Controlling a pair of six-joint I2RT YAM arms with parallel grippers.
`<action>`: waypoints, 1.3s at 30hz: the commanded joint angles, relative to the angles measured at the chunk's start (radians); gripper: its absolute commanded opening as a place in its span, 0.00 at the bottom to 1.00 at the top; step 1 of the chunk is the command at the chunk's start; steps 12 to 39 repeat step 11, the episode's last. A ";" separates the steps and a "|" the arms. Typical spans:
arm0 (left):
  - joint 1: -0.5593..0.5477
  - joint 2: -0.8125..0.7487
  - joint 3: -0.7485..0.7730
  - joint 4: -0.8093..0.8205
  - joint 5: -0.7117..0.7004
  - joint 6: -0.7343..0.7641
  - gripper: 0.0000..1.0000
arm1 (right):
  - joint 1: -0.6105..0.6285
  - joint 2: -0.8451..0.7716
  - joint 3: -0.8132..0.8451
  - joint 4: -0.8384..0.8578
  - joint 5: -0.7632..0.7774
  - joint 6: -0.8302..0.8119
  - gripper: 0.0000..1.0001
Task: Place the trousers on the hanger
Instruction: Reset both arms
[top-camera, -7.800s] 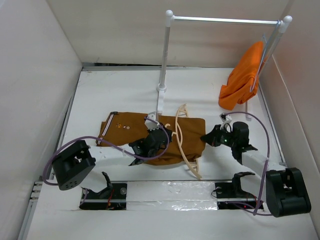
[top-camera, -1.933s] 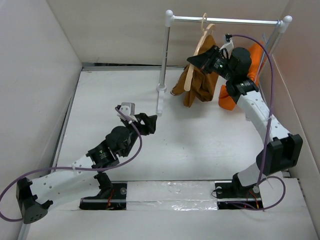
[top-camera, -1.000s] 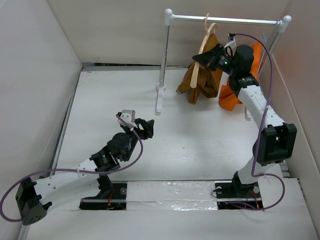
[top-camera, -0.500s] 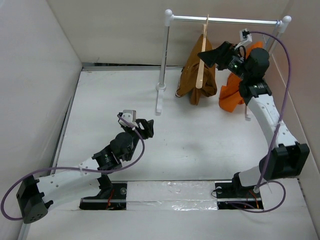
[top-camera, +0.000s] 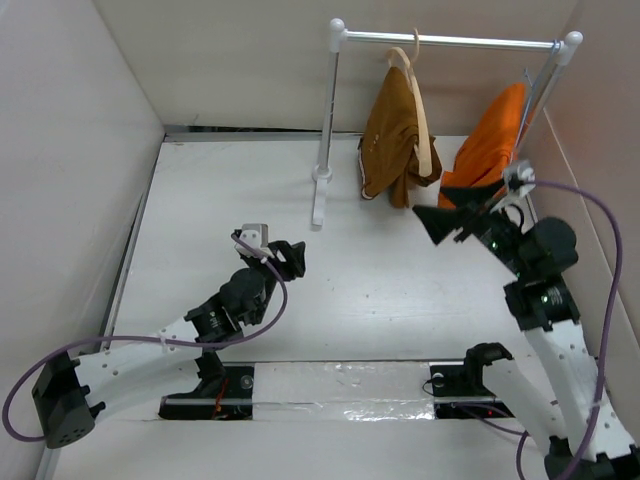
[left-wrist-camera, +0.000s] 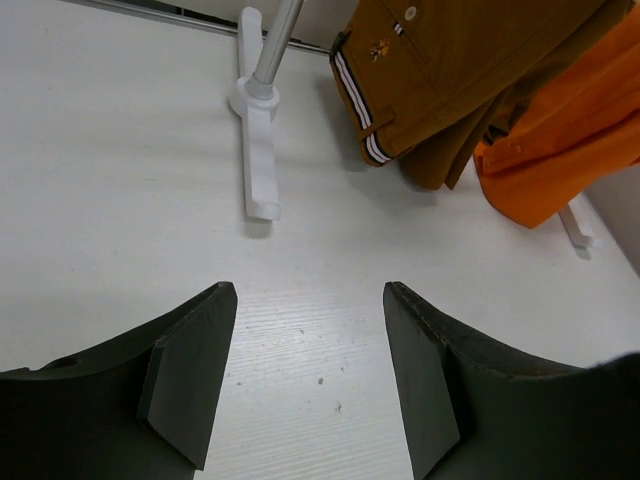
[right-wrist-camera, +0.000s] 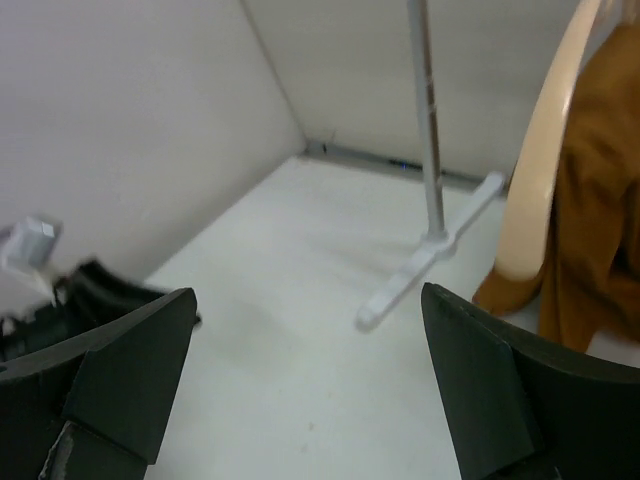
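Up at the top centre of the overhead view, the trousers (top-camera: 392, 130) hang from the white rail (top-camera: 480, 42), draped over the hanger (top-camera: 424, 125). Only one pale wooden arm of the hanger shows, running down the right side of the cloth. The other arm is covered by fabric, and the thin hook at the rail is hard to make out. Just right of them hangs an orange garment (top-camera: 490, 150); what holds it up is too thin to tell.

The right wrist view cuts the trousers (right-wrist-camera: 592, 230) off at the right edge, with the hanger (right-wrist-camera: 535, 170) curving beside them. The left wrist view cuts off the top of the trousers (left-wrist-camera: 440, 70) at the upper edge, leaving the striped waistband and a pale button in sight. Whether they touch the orange garment (left-wrist-camera: 560, 140) cannot be told.

The right gripper (top-camera: 452, 215) sits below and right of the trousers, near but apart from them, its jaws spread wide on nothing. The left gripper (top-camera: 285, 257), lower left of centre, also stands parted and empty over the white table (top-camera: 400, 290), well apart from the trousers.
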 joint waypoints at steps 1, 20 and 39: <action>0.003 -0.049 -0.007 0.024 0.010 -0.064 0.58 | 0.045 -0.158 -0.195 -0.131 0.012 -0.069 1.00; 0.003 -0.164 -0.172 -0.027 0.050 -0.287 0.58 | 0.100 -0.520 -0.587 -0.352 0.055 -0.046 1.00; 0.003 -0.164 -0.172 -0.027 0.050 -0.287 0.58 | 0.100 -0.520 -0.587 -0.352 0.055 -0.046 1.00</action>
